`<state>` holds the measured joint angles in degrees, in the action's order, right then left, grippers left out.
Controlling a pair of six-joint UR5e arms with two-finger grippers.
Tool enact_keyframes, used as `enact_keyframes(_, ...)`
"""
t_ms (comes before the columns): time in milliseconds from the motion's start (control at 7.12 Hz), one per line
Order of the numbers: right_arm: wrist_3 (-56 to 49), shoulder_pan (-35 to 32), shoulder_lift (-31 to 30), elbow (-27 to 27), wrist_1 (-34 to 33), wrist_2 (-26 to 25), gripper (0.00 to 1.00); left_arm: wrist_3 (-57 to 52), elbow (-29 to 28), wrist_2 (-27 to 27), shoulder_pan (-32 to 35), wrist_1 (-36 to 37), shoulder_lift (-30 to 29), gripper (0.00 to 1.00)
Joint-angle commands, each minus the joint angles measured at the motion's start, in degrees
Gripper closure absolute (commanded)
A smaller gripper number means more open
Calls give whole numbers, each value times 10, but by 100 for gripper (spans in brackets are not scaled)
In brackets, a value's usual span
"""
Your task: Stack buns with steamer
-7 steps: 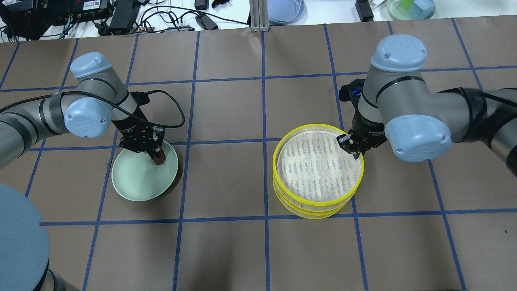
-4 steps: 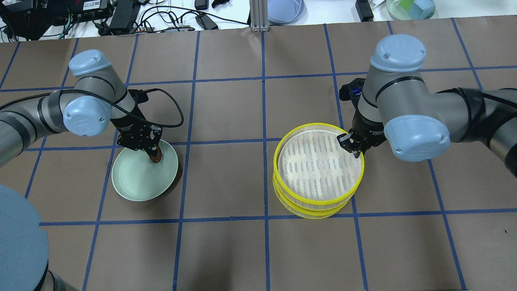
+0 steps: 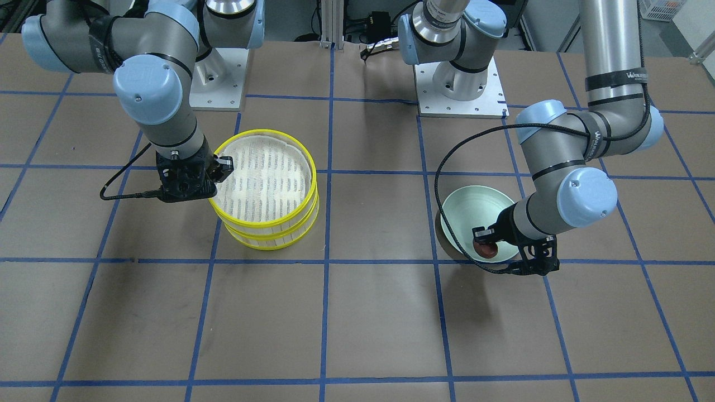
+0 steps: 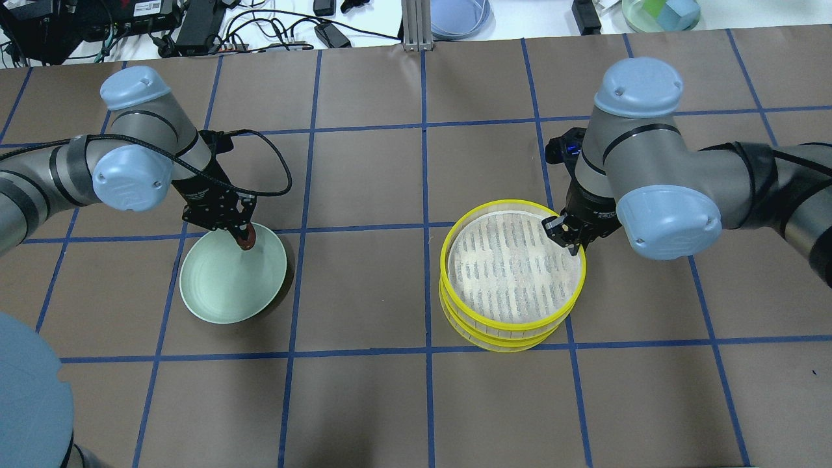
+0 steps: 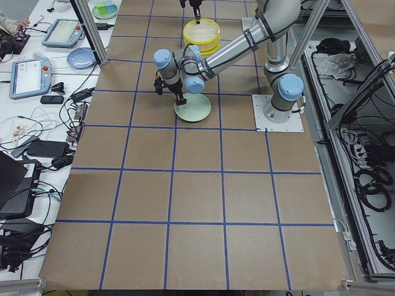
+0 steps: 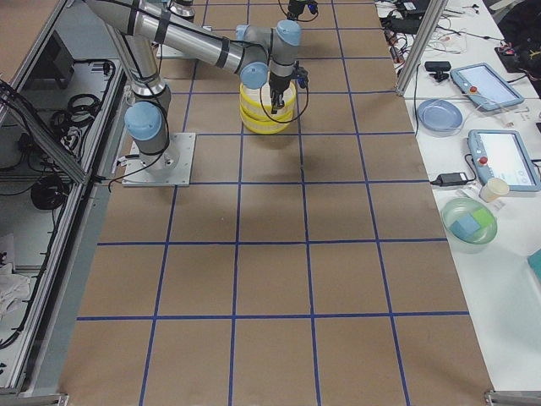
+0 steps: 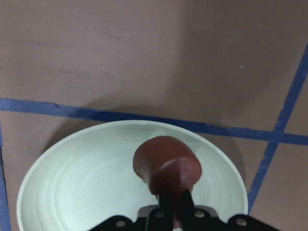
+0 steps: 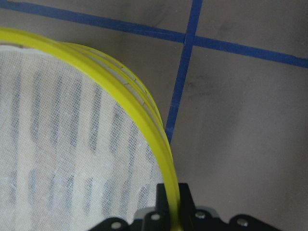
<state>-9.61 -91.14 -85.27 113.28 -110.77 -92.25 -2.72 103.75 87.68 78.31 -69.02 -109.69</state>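
My left gripper point(image 4: 245, 236) is shut on the dark reddish-brown glossy bun point(image 4: 246, 240) and holds it over the far rim of the pale green plate point(image 4: 218, 296). The wrist view shows the bun point(image 7: 166, 162) between the fingertips above the plate point(image 7: 72, 183). In the front view the bun point(image 3: 485, 249) hangs at the plate's point(image 3: 466, 204) near side. My right gripper point(image 4: 567, 242) is shut on the right rim of the top tier of the yellow steamer stack point(image 4: 513, 322), whose cloth liner is bare. The wrist view shows the yellow rim point(image 8: 120, 79) pinched. The cream-white bun is out of view.
Blue tape lines grid the brown table. Beyond its far edge lie cables, a blue dish point(image 4: 458, 16) and a green bowl with blocks point(image 4: 660, 13). In the side views, a table with tablets stands along one side of the work area.
My left gripper has moved back and up with the brown bun, staying over the plate's far side. The right gripper and steamer have barely moved.
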Motion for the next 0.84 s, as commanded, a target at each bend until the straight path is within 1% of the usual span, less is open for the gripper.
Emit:
enact_keyframes(0,2,0,1,1,14,0,100,0,-14,-1,2,-22,32,100)
enact_keyframes(140,2,0,3,0,19,-2,66,0,-27,-1,2,-51,53,100)
enact_keyframes(281,5,0,5,0,24,-11,27,1,-41,-1,2,-73,69,100)
enact_keyframes(421,6,0,5,0,31,-17,13,10,-54,-8,6,-101,89,100)
enact_keyframes(561,6,0,5,-1,31,-17,2,10,-66,-8,12,-130,111,100)
enact_keyframes(702,7,0,5,-6,32,-17,1,24,-74,-9,25,-153,133,100)
